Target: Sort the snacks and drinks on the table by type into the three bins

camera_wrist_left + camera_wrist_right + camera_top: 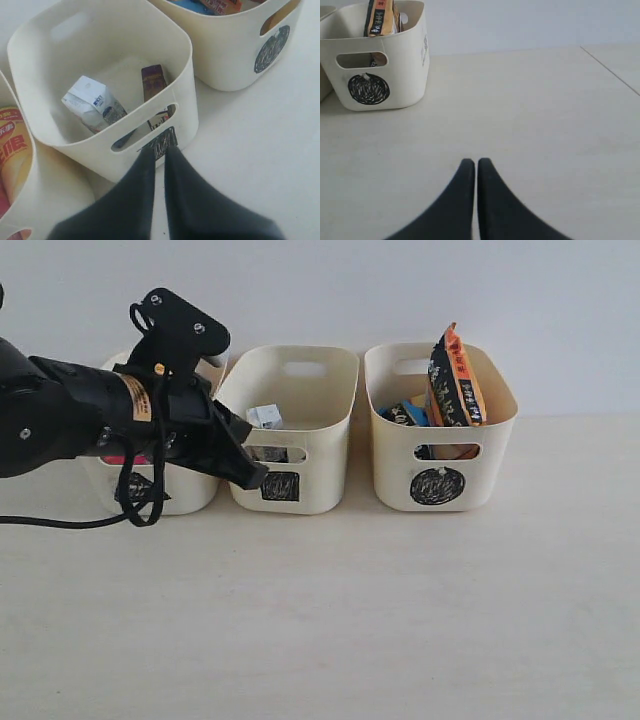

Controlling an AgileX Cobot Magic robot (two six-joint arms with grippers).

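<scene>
Three cream bins stand in a row on the table (350, 620). Behind my left arm is the triangle bin (195, 495), with a yellow tube (12, 145) inside it. The square bin (320, 465) holds the white carton (92, 105) and the dark purple carton (153, 82). An orange-brown bag (455, 380) sticks up out of the circle bin (395, 470), beside a blue-black bag (405, 413). My left gripper (250, 478) is shut and empty, its tips just at the front of the square bin (75, 150). The right gripper (475, 162) is shut and empty, well above bare table.
My left arm and its black cable (140, 510) hang in front of the triangle bin. A pale wall (400, 290) rises behind the bins. The circle bin (410, 75) stands ahead of the right gripper, off to one side, and a table seam (610, 70) runs at the far side.
</scene>
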